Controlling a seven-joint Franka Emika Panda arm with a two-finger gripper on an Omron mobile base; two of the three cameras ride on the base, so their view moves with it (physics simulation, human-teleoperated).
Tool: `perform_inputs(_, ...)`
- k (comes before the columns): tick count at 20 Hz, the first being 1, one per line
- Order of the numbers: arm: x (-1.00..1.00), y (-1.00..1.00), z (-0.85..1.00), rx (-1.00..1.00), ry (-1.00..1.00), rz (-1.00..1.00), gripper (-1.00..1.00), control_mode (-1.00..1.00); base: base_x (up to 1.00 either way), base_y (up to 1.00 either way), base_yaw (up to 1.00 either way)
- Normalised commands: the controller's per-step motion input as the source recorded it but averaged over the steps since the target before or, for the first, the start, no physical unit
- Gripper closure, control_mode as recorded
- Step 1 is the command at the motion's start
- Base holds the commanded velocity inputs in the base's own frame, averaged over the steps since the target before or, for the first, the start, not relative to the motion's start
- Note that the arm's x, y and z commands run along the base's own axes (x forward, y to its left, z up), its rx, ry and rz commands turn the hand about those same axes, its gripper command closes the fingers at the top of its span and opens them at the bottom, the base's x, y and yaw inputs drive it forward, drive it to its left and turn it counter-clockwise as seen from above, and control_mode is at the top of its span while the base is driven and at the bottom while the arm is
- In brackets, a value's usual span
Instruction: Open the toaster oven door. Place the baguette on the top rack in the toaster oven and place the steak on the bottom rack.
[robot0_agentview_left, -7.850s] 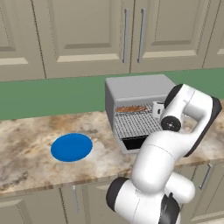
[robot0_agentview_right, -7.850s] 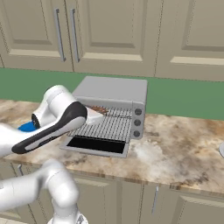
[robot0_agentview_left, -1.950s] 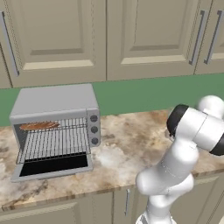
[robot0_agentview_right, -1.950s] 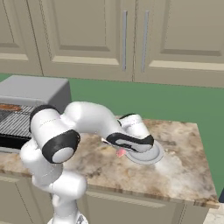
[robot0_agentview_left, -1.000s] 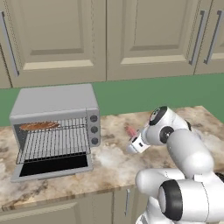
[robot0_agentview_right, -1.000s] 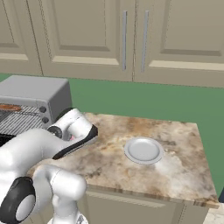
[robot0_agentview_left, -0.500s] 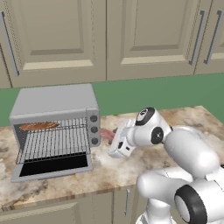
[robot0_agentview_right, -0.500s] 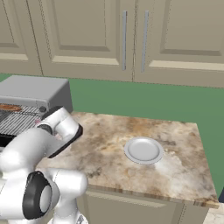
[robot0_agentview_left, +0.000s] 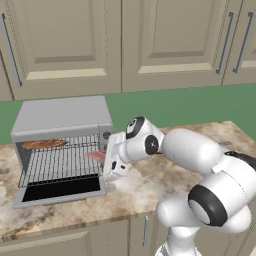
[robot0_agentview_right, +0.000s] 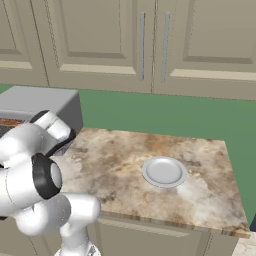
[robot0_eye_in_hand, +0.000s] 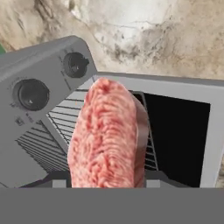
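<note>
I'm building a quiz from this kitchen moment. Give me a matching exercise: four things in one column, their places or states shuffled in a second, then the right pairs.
1. long brown baguette
2. pinkish-red flat steak
3. grey-framed black-glass toaster oven door
4. round white plate

A. folded down flat, open
B. bare, on the marble counter
C. lying on the upper wire rack
D. gripped in the pincer, at the oven front

Pairs: 1-C, 2-D, 3-A, 4-B

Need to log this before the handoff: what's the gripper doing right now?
Gripper: closed on the steak, carrying it at the open toaster oven front.
</note>
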Motion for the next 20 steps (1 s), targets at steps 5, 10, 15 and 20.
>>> perform_inputs(5, 0.37, 0.82, 0.00, -0.22, 0.00, 0.00, 1.00, -1.00, 0.00, 0.00, 0.00)
perform_inputs(10, 0.42, 0.77, 0.00, -0.17, 0.00, 0.00, 1.00, -1.00, 0.00, 0.00, 0.00)
perform_inputs(15, 0.53, 0.63, -0.01, -0.14, 0.00, 0.00, 1.00, -1.00, 0.00, 0.00, 0.00)
perform_inputs(20, 0.27, 0.59, -0.21, -0.16, 0.03, 0.00, 1.00, -1.00, 0.00, 0.00, 0.00)
